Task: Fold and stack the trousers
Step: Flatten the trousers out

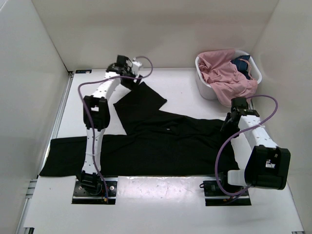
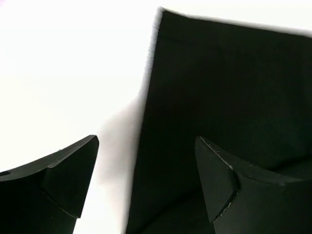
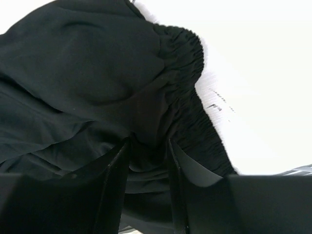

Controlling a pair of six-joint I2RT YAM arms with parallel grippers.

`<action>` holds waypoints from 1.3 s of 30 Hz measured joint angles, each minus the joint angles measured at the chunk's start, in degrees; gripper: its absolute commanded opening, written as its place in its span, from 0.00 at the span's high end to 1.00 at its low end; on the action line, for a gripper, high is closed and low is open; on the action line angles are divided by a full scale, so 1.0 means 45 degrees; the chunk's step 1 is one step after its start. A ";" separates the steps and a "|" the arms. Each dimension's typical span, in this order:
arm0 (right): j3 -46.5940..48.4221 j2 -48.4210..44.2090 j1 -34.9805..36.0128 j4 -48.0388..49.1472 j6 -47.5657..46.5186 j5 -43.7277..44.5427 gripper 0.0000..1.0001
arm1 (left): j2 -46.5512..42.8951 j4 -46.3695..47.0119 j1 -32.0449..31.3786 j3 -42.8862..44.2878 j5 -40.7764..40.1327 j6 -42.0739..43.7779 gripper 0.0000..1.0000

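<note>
- One pair of black trousers (image 1: pixel 161 141) is lying spread on the table (image 1: pixel 185 83), with one leg angling toward the far side.
- Left gripper (image 2: pixel 146 146) is hovering, jaws apart, over that leg's hem.
- Right gripper (image 3: pixel 148 146) is hovering, jaws part open, over the gathered waistband (image 3: pixel 187 53).
- One white basket (image 1: pixel 205 89) is holding pink clothing (image 1: pixel 222 73) at the far right.

The black fabric trousers (image 1: pixel 161 141) lie across the lower middle of the white flat table (image 1: pixel 161 197). One leg runs to the lower left along the near edge, and the other angles up toward the upper centre. My left gripper (image 1: pixel 135 80) sits at that far leg end, above centre-left. My right gripper (image 1: pixel 229 119) is at right of centre, with the waistband end below its part-open fingers. Behind it, at upper right, the white plastic basket (image 1: pixel 207 90) holds a crumpled pink cloth (image 1: pixel 226 75).
</note>
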 measured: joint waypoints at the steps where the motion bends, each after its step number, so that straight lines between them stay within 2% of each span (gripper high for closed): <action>1: 0.0092 0.0000 0.0000 -0.0078 -0.0063 0.0034 0.59 | 0.0437 0.0126 -0.0102 -0.0214 0.0160 -0.0053 0.07; 6: 0.0253 0.0000 -0.0015 -0.0301 -0.0175 0.0291 0.59 | 0.1719 0.0933 -0.0607 -0.0087 0.0709 -0.0418 0.04; 9: 0.0253 0.0000 -0.0136 -0.0457 -0.0155 0.0457 0.49 | 0.1914 0.1452 -0.0826 0.0287 0.0597 -0.0801 0.08; 11: 0.0253 0.0000 -0.0316 -0.0452 -0.0112 0.0495 0.37 | 0.2064 0.1700 -0.0865 0.0272 0.0389 -0.1064 0.37; 12: 0.0253 0.0000 -0.0403 -0.0437 -0.0083 0.0510 0.33 | 0.2132 0.1783 -0.0860 0.0170 0.0277 -0.1103 0.54; 13: 0.0253 0.0024 -0.0510 -0.0418 -0.0102 0.0500 0.29 | 0.2161 0.2011 -0.0831 -0.0015 0.0301 -0.1117 0.86; 21: 0.1423 0.1511 -0.0986 0.0214 -0.0141 0.0471 0.27 | 0.1137 0.2618 -0.0554 -0.1710 -0.0340 -0.1214 0.86; 26: 0.1438 0.1763 -0.2127 0.1316 0.0053 -0.0301 0.29 | -0.0015 0.1749 0.0690 -0.2375 -0.1452 -0.1282 0.86; 32: 0.0806 0.1579 -0.2686 0.2885 0.0690 -0.2152 0.29 | -0.3109 0.1263 0.2671 -0.3133 -0.3152 -0.1282 0.86; 36: 0.0753 0.0423 -0.2701 0.3347 0.1025 -0.2662 0.30 | -0.5435 0.1341 0.3186 -0.4192 -0.4294 -0.1282 0.86; 39: 0.0860 0.0306 -0.2851 0.3609 0.1598 -0.2788 0.30 | -0.6552 0.1311 0.3191 -0.5411 -0.4682 -0.1282 0.86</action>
